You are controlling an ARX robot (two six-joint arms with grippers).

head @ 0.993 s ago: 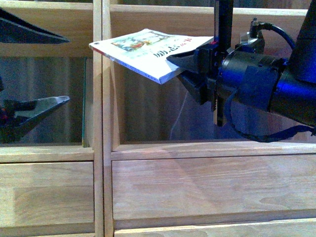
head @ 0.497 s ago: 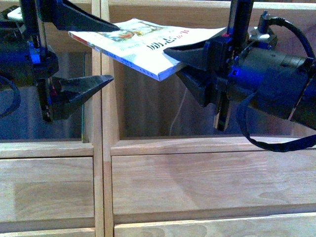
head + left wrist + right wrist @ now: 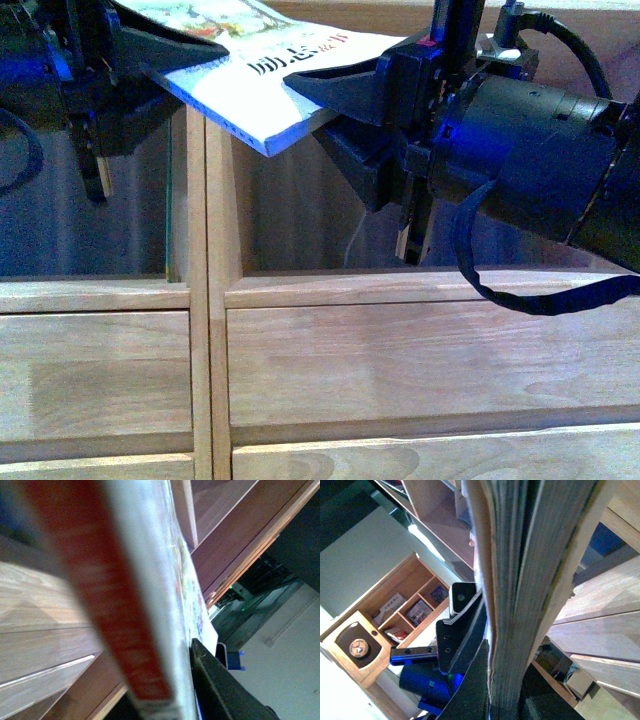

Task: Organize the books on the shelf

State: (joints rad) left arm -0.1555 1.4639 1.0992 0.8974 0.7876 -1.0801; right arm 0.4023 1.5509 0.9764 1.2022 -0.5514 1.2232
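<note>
At 12 o'clock in the front view, the white paperback (image 3: 255, 90) is held in the air, cover up and tilted, with its near corner dipped toward 6 o'clock. It is carried in front of the upper openings of the light wood shelf (image 3: 400, 370) and is not set down in any compartment.

From 2 o'clock the right gripper (image 3: 310, 112) is clamped on the book's right end, with one finger laid on the cover beside the red lettering and the other pressed beneath. In the right wrist view the page edges (image 3: 510, 605) are seen pinched close against the finger.

At 10 o'clock the left gripper (image 3: 195, 72) is set astride the book's left end, one finger above and one below, at a narrow gap. Whether it presses the book cannot be told. A red spine is shown very near in the left wrist view, blurred.

Plain drawer fronts are seen from 5 to 7 o'clock. The thin teal edge of a glass pane is seen upright at 9 o'clock, against the shelf's divider.
</note>
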